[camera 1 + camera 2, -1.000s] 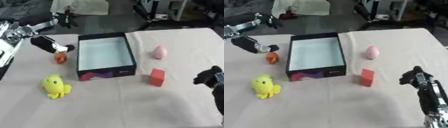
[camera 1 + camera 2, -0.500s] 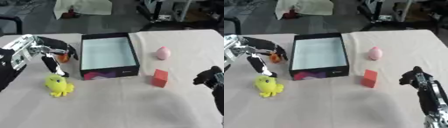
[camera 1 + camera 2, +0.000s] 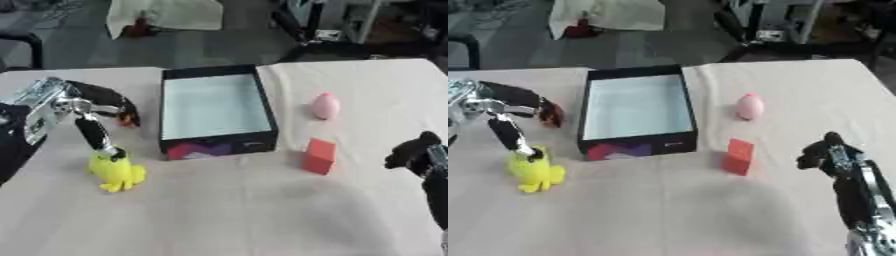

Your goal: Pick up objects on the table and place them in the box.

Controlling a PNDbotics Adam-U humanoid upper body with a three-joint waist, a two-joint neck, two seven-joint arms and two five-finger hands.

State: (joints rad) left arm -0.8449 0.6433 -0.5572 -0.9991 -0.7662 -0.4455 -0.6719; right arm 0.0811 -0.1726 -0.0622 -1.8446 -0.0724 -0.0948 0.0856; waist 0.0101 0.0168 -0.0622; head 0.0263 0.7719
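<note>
The robot's left hand [image 3: 83, 112] reaches down over a yellow duck-like toy [image 3: 115, 169] lying on the cloth-covered table [image 3: 227, 215], just left of the open black box [image 3: 213, 107], whose pale floor shows nothing inside. Its fingers [image 3: 94, 137] are spread, one tip touching the toy's top; nothing is pinched. A small orange object [image 3: 130, 119] sits half hidden behind the hand, beside the box wall. A red block [image 3: 318, 156] and a pink egg-shaped toy [image 3: 325, 105] wait right of the box. The right hand [image 3: 826, 154] idles at the lower right, fingers curled, empty. A one-sided touch could tip or skid the soft toy away before the fingers close around it.
</note>
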